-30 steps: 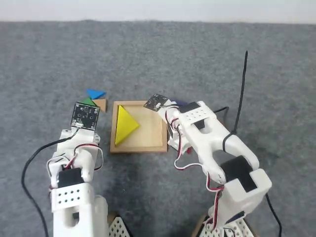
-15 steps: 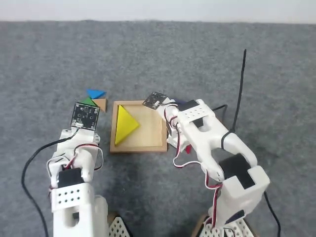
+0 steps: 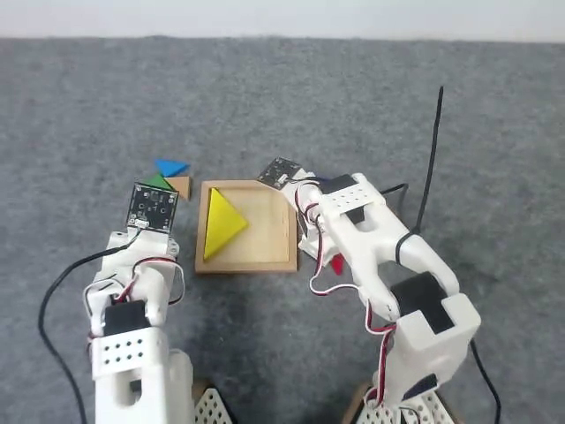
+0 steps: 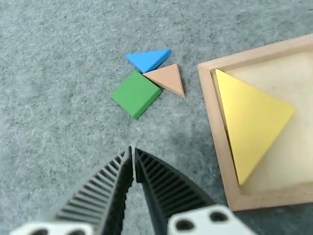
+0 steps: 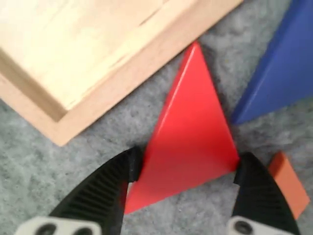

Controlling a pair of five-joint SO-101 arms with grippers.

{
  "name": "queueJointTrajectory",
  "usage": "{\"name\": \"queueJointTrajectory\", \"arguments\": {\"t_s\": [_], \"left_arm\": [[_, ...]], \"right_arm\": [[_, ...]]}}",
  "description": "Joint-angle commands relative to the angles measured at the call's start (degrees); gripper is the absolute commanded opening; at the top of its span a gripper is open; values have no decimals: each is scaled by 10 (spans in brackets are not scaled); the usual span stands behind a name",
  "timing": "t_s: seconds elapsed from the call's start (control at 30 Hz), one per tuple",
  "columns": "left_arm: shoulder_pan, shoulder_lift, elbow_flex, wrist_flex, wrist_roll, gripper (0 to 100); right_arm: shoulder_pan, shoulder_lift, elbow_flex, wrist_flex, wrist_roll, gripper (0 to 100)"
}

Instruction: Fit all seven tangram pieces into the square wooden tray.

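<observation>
The square wooden tray (image 3: 290, 231) lies mid-table and holds a big yellow triangle (image 3: 221, 223). My right gripper (image 5: 187, 166) is down at the tray's right side. Its fingers press on two corners of a red triangle (image 5: 190, 132) that lies flat on the carpet against the tray wall (image 5: 146, 54). A little of that red triangle (image 3: 336, 263) peeks out under the right arm. My left gripper (image 4: 131, 151) is shut on nothing, a short way from a green square (image 4: 136, 94), a tan triangle (image 4: 168, 78) and a blue triangle (image 4: 149, 58).
A dark blue piece (image 5: 279, 73) and a small orange piece (image 5: 289, 183) lie close to the red triangle. The green, tan and blue pieces cluster off the tray's far left corner (image 3: 170, 177). Grey carpet covers the table, with open room beyond the tray.
The right arm has shifted slightly toward the far side beside the tray. The left arm, the tray and the yellow triangle have stayed put.
</observation>
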Motion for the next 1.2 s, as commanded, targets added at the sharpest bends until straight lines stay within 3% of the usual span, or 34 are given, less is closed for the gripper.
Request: {"name": "queueJointTrajectory", "arguments": {"t_s": [0.0,1.0,1.17], "left_arm": [[5,-15,-4,-10,-6,13],[4,-15,-4,-10,-6,13],[4,-15,-4,-10,-6,13]], "right_arm": [[3,2,-25,-6,8,284],[55,-3,-23,12,53,284],[68,-4,-38,52,60,284]]}}
